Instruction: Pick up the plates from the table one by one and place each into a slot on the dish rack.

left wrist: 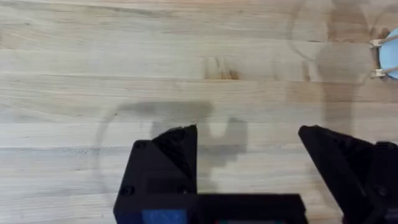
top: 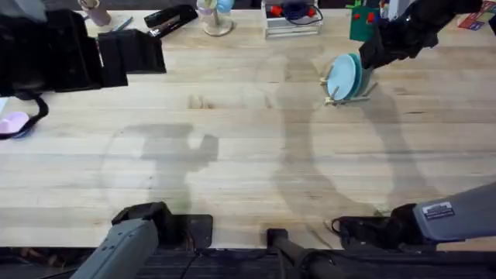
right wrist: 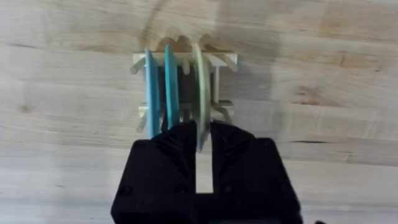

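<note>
The small wooden dish rack [top: 346,97] [right wrist: 181,62] stands at the back right of the table [top: 232,155]. Three plates stand upright in its slots. A pale blue plate [top: 341,76] [right wrist: 151,87] is at one end, with the teal-blue plate [top: 358,66] [right wrist: 169,87] beside it. The cream-yellow plate [right wrist: 199,81] stands a slot further along. My right gripper [top: 370,58] [right wrist: 204,134] is over the rack, opening at the cream-yellow plate's edge. My left gripper [left wrist: 247,134] hangs open above bare wood near the back left, holding nothing.
My black left arm and gripper fill the back left corner. Along the back edge stand a black stapler-like tool [top: 170,17], a cup [top: 217,19], a white wire tray [top: 293,19] and a green box [top: 363,23]. A pink object [top: 12,124] lies at the left edge.
</note>
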You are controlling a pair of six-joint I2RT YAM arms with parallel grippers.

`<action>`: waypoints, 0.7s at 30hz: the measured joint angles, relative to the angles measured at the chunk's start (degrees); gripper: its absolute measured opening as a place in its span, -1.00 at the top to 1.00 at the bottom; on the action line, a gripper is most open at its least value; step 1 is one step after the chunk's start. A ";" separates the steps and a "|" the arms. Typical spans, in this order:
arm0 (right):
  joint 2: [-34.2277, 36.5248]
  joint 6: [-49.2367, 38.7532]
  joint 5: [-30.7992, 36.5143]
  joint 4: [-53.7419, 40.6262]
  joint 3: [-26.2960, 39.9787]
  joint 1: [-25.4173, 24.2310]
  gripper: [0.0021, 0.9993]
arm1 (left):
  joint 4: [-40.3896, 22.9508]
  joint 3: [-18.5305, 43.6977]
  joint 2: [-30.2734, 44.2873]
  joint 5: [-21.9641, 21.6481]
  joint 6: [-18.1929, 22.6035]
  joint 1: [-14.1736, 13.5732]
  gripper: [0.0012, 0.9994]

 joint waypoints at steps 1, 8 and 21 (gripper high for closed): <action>0.00 0.00 -0.06 -0.01 0.00 0.00 0.70 | 0.00 0.01 0.00 0.00 0.00 -0.01 -0.99; 0.00 0.02 -0.42 -0.02 0.00 0.00 0.69 | 0.00 0.00 0.00 0.00 0.01 -0.02 -0.99; -4.85 0.02 -0.44 -3.85 0.83 0.00 0.50 | -0.01 0.00 0.00 0.00 0.00 0.00 -0.99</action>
